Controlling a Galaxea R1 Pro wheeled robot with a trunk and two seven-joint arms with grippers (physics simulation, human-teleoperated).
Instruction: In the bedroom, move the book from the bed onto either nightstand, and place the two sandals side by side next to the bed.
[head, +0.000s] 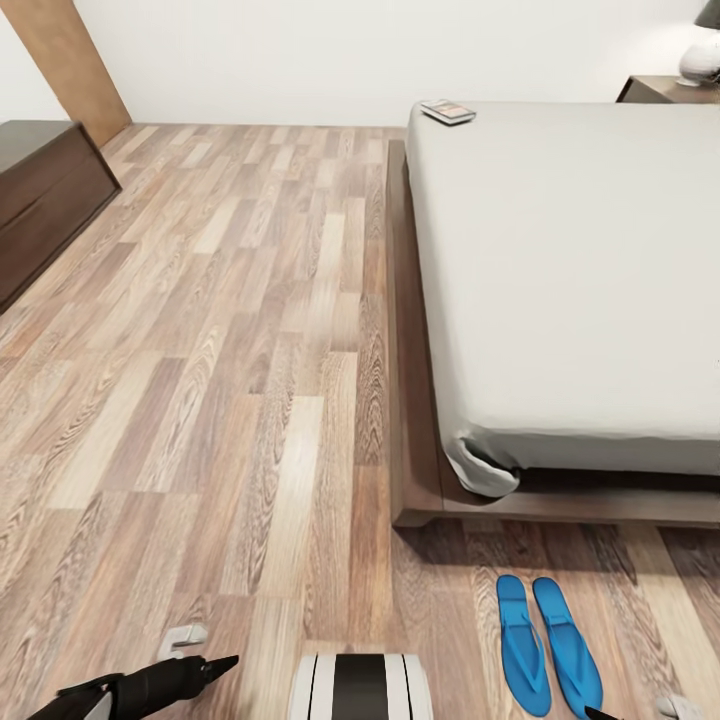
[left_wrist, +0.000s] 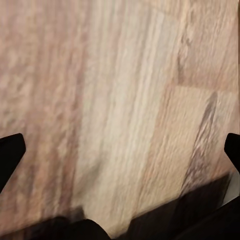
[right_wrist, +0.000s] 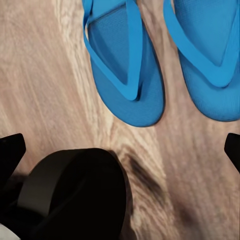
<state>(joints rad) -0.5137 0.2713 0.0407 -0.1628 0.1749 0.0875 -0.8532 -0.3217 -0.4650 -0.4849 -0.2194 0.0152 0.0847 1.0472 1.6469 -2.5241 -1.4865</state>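
Two blue sandals (head: 548, 642) lie side by side on the wood floor (head: 220, 380) at the lower right of the head frame, just in front of the foot edge of the bed (head: 570, 290) and a little apart from its dark frame. In my right wrist view I see the same pair (right_wrist: 165, 60) close below the camera, flat on the planks, with a narrow strip of floor between them. The right gripper (right_wrist: 120, 145) is wide open there, its two dark tips at the far sides of the frame, and it holds nothing.

The book (head: 448, 111) rests on the far left corner of the grey mattress, very near to the edge, in the upper middle of the head frame. The nightstand (head: 668, 89) stands at the upper right corner, behind the bed, with a lamp (head: 702, 52) on it.

The left gripper (left_wrist: 120, 145) is also spread wide and empty over bare planks. In the head view its arm (head: 150, 686) shows at the lower left.

A broad open strip of floor runs along the left side of the bed up to the white wall. A dark bench (head: 45, 195) borders this strip at the upper left.
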